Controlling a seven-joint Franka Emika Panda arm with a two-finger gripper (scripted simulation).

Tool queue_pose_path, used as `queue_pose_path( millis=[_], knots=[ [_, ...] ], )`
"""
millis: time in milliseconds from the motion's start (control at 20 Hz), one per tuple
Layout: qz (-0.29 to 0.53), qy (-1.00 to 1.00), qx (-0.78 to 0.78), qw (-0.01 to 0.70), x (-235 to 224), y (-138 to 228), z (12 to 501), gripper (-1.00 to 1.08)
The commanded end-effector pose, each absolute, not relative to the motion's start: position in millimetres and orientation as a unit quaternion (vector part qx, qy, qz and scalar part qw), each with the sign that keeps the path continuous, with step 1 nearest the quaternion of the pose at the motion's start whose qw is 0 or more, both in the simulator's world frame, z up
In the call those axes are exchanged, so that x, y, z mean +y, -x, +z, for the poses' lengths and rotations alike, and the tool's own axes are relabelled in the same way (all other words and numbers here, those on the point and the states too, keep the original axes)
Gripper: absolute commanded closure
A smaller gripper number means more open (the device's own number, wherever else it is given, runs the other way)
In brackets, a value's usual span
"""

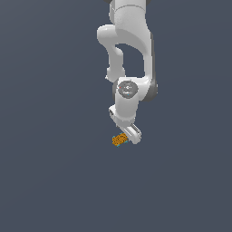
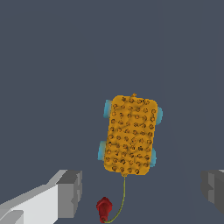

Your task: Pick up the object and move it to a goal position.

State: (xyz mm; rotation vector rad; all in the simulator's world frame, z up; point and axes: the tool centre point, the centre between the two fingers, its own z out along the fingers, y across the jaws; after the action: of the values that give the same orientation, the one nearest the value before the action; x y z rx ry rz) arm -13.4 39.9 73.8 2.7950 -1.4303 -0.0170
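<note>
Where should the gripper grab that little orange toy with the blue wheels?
Probably from above, across the narrow width of the orange toy, pads on its two long sides between the blue wheels. It lies flat, and its body is narrower than the open gripper.

The object (image 2: 131,134) has a matt orange top, rough-looking, stippled all over with small dark dimples in rows. Small cyan-teal bits (image 2: 106,108) at its long edges look smooth and plastic-like, with a soft even colour. A thin olive cord (image 2: 124,194) leaves one short end, smooth and thread-like, to a dark red knob (image 2: 104,208) that looks like slightly glossy plastic. The end effector (image 2: 142,192) has fingers (image 2: 70,193) with flat grey matt pads and plain white smooth backing. In the exterior view the arm (image 1: 129,54) is smooth white with a soft sheen, like moulded plastic, with darker grey joints. The floor (image 1: 50,172) is flat, uniform slate blue, matt and textureless.
</note>
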Motion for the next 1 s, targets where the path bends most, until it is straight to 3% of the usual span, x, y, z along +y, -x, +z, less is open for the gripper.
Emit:
queue_pose_path(
  millis=[0,950],
  knots=[
    [-0.004,-0.879,-0.476,0.001,43,14,71,-0.92],
    [0.000,-0.857,-0.515,0.000,49,15,54,-0.92]
  ],
)
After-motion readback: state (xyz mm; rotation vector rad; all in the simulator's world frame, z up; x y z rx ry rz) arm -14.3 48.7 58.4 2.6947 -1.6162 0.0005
